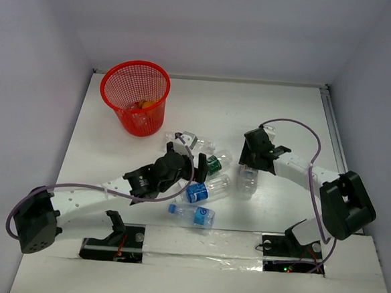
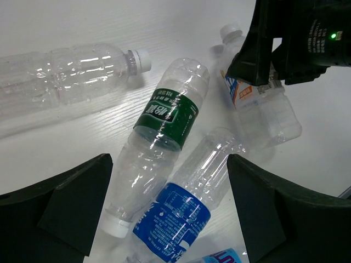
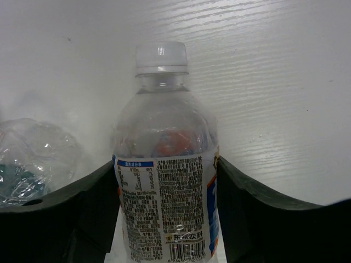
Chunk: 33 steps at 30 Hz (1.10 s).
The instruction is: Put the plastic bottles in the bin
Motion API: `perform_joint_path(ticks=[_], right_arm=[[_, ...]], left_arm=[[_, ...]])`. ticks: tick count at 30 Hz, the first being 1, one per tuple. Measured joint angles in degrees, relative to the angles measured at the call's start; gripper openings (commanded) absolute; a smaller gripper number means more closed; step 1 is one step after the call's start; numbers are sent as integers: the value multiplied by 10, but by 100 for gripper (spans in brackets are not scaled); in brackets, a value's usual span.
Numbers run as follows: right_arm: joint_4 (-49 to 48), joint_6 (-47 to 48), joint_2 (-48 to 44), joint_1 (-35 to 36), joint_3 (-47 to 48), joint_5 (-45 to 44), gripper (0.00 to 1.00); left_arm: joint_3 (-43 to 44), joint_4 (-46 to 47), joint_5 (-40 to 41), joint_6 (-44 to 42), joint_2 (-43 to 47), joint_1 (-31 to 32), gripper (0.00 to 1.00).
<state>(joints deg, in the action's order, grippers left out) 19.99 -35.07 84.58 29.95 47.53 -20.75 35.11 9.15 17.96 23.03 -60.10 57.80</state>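
The white-labelled bottle lies on the white surface right of the middle, its white cap pointing away from my right wrist. My right pincer is closed down onto it, one finger pressed against each side of the label.

Just to its left lies the rest of the cluster. The green-labelled bottle and the blue-labelled bottle lie on their sides, touching along their lengths. Beyond them the unlabelled bottle, white-capped, lies alone, apart from the green one. A blue-capped bottle with a pale blue label lies nearest my bases, just beside the blue-labelled one.

My left pincer hangs over the green and blue pair with its jaws spread wide and nothing between its fingers. In its wrist view the right pincer shows at the upper right, on top of the white-labelled bottle.

The bin, a red mesh basket, stands upright at the far left of the surface, well apart from the cluster. An orange object shows inside it, but I cannot tell what it is.
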Motion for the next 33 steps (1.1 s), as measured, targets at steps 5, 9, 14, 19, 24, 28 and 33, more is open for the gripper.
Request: perform_joint_path(ticks=[5, 9, 14, 19, 24, 28, 33], right_arm=[[17, -8, -20, 0, 4, -14, 52], [39, -7, -84, 0, 6, -28, 49], [50, -1, -212, 0, 24, -37, 49], [52, 14, -320, 0, 57, -34, 49], [49, 28, -380, 0, 90, -11, 49], [40, 41, -393, 0, 107, 16, 49], [-10, 51, -337, 0, 172, 77, 49]], left_arm=[[-7, 29, -6, -19, -34, 0, 86], [-6, 49, -6, -39, -77, 0, 87], [7, 51, -4, -58, -142, 0, 88], [39, 52, -1, -73, -186, 0, 88], [71, 54, 4, -82, -218, 0, 89], [81, 55, 10, -88, -236, 0, 89], [85, 57, 21, -95, -259, 0, 90]])
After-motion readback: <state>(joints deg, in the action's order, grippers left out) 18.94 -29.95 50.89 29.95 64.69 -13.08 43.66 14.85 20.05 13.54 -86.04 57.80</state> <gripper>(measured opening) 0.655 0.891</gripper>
